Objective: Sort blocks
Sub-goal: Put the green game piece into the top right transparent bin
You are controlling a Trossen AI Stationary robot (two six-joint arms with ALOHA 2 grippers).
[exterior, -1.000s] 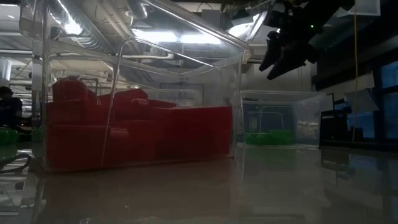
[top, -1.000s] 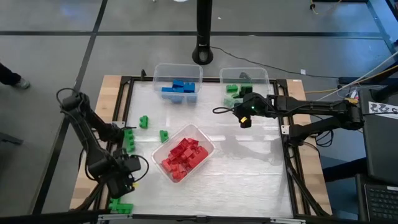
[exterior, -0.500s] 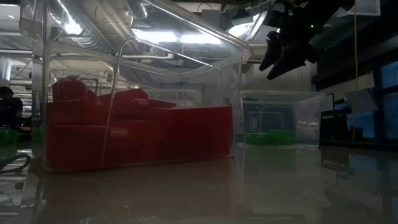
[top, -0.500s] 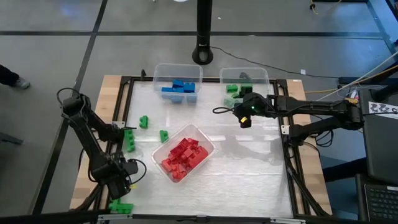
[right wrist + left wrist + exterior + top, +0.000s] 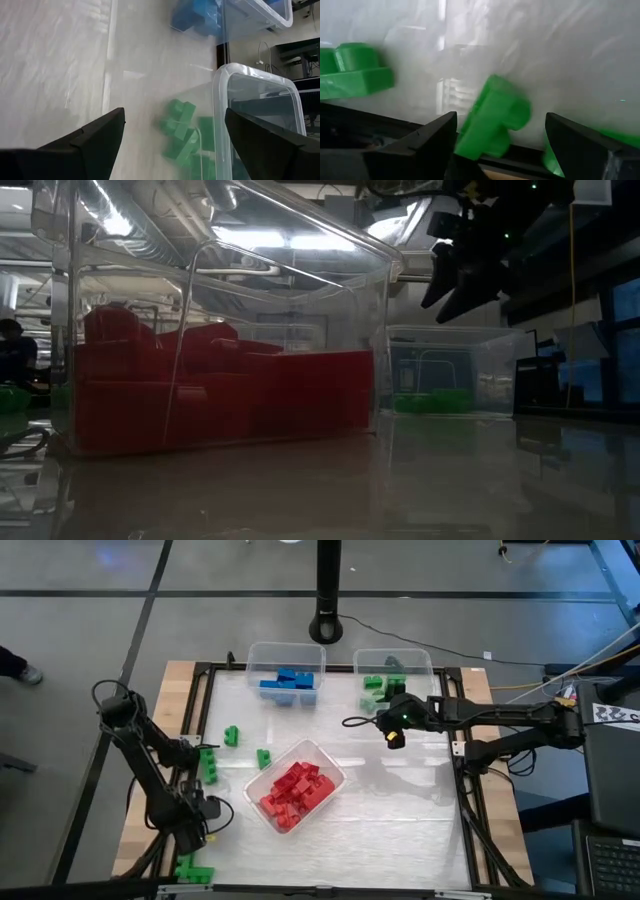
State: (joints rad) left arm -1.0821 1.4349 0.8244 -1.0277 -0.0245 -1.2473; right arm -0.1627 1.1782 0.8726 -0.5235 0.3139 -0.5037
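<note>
My left gripper [image 5: 192, 835] hangs low over the table's left edge, pointing down, open. In the left wrist view a green block [image 5: 492, 120] lies between its fingers on the white table top, against the dark frame rail; the fingers stand apart from it. More green blocks [image 5: 208, 762] [image 5: 193, 868] lie along that edge, and two others [image 5: 231, 735] [image 5: 263, 757] lie farther in. My right gripper [image 5: 395, 735] hovers open and empty beside the bin of green blocks [image 5: 392, 672]. Red blocks fill the middle bin [image 5: 295, 785], blue ones the far bin [image 5: 285, 678].
A black frame [image 5: 196, 720] runs round the white table top. A black post [image 5: 327, 600] stands beyond the far edge. The white surface [image 5: 400, 810] to the right of the red bin carries no objects. The low view looks through the red bin's wall [image 5: 220, 380].
My left gripper has sunk toward the table at its left edge and has rolled a little about its own axis, its fingers staying open. The blocks and bins have not moved.
</note>
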